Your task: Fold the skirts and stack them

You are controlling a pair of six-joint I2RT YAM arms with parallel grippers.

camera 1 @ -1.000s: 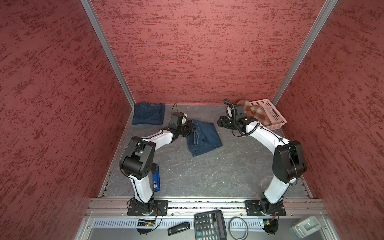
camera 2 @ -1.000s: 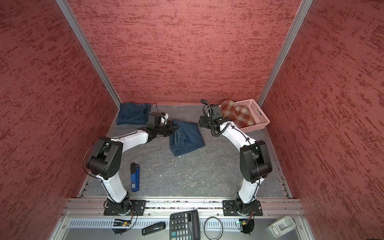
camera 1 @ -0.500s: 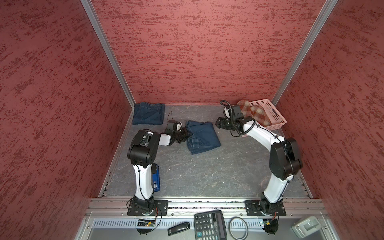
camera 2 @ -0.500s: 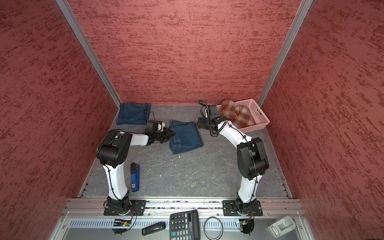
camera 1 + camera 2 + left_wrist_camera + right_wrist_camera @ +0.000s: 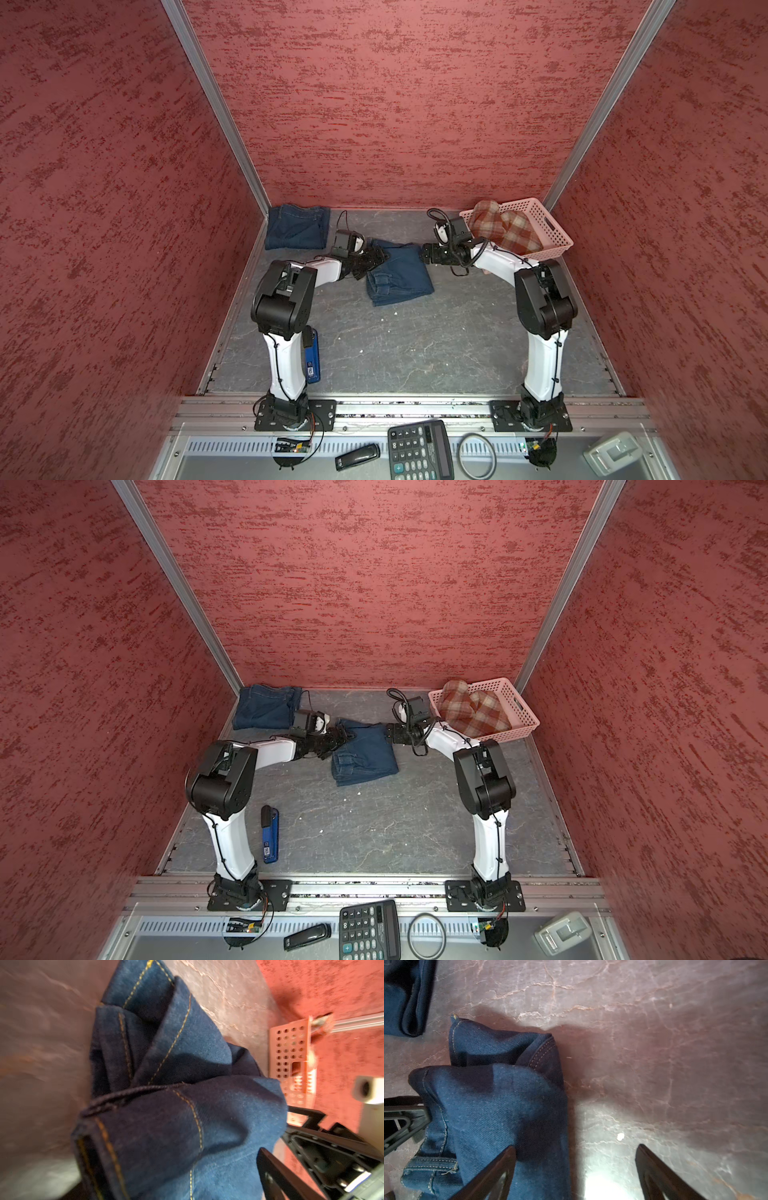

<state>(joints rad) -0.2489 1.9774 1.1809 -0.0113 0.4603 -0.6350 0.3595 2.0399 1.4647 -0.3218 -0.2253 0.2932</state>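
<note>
Blue folded skirt (image 5: 399,272) lies on the bench (image 5: 415,353) toward its back edge, long axis roughly front-to-back, between left gripper (image 5: 380,257) and right gripper (image 5: 427,252). Both are spread wide, gripping nothing. Left arm is nearer the other skirt (image 5: 297,226), back-left corner.

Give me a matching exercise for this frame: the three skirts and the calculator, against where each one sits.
Things:
1. plaid skirt
2. flat denim skirt
3. rumpled denim skirt
4. calculator

Places:
a. middle of the table
b. front ledge
c. in the basket
d. back left corner of the table

Pairs: 1-c, 2-d, 3-a, 4-b
</note>
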